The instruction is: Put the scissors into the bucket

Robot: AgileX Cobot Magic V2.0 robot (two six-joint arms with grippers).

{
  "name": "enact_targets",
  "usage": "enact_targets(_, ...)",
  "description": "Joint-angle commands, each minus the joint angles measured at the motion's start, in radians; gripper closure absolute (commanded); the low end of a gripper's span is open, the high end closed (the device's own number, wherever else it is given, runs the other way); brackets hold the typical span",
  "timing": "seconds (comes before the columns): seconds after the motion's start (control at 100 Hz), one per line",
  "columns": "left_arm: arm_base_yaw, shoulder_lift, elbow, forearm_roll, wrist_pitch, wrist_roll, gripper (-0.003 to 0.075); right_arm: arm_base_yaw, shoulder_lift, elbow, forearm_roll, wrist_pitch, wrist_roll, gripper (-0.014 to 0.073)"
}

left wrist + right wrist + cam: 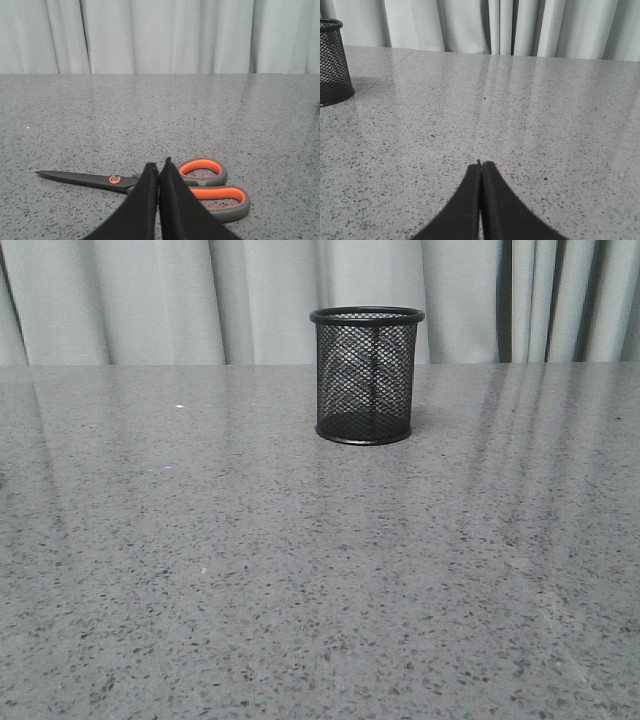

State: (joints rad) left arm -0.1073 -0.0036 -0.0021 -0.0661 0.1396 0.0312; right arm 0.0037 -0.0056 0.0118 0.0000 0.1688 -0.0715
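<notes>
The bucket (366, 375), a black wire-mesh cup, stands upright on the grey speckled table at the far middle of the front view. It also shows at the edge of the right wrist view (332, 62). The scissors (150, 182) lie flat on the table in the left wrist view, closed, with dark blades and grey and orange handles. My left gripper (159, 167) is shut and empty, just in front of the scissors near their pivot end of the handles. My right gripper (480, 165) is shut and empty over bare table. Neither gripper shows in the front view, and only a sliver of the scissors shows at its left edge.
The grey speckled table (300, 570) runs back to pale curtains (250, 300) along its far edge.
</notes>
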Motion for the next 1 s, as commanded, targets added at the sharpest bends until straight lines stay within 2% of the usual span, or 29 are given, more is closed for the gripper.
enact_targets(0.0, 0.004, -0.025, 0.028, -0.010, -0.079, -0.009, 0.0741, -0.005, -0.027, 0.016, -0.009, -0.076, 0.001, 0.0659)
enact_targets(0.1, 0.004, -0.025, 0.028, -0.010, -0.079, -0.009, 0.0741, -0.005, -0.027, 0.016, 0.010, -0.076, 0.001, 0.0659)
enact_targets(0.22, 0.004, -0.025, 0.028, -0.034, -0.079, -0.009, 0.0741, -0.005, -0.027, 0.016, 0.128, -0.076, 0.001, 0.0659)
enact_targets(0.33, 0.004, -0.025, 0.028, -0.060, -0.079, -0.009, 0.0741, -0.005, -0.027, 0.016, 0.133, -0.074, 0.001, 0.0659)
enact_targets(0.62, 0.004, -0.025, 0.028, -0.283, -0.080, -0.009, 0.0741, -0.005, -0.027, 0.016, 0.159, -0.153, 0.001, 0.0659)
enact_targets(0.83, 0.004, -0.025, 0.028, -0.513, -0.104, -0.009, 0.0741, -0.005, -0.027, 0.016, 0.420, -0.187, 0.001, 0.0659)
enact_targets(0.95, 0.004, -0.025, 0.024, -0.636, -0.129, -0.009, 0.0741, -0.005, -0.027, 0.014, 0.650, -0.187, 0.001, 0.0659)
enact_targets(0.99, 0.004, -0.025, 0.020, -0.682, -0.140, -0.009, 0.0741, -0.005, -0.027, 0.014, 0.682, -0.191, 0.001, 0.0659)
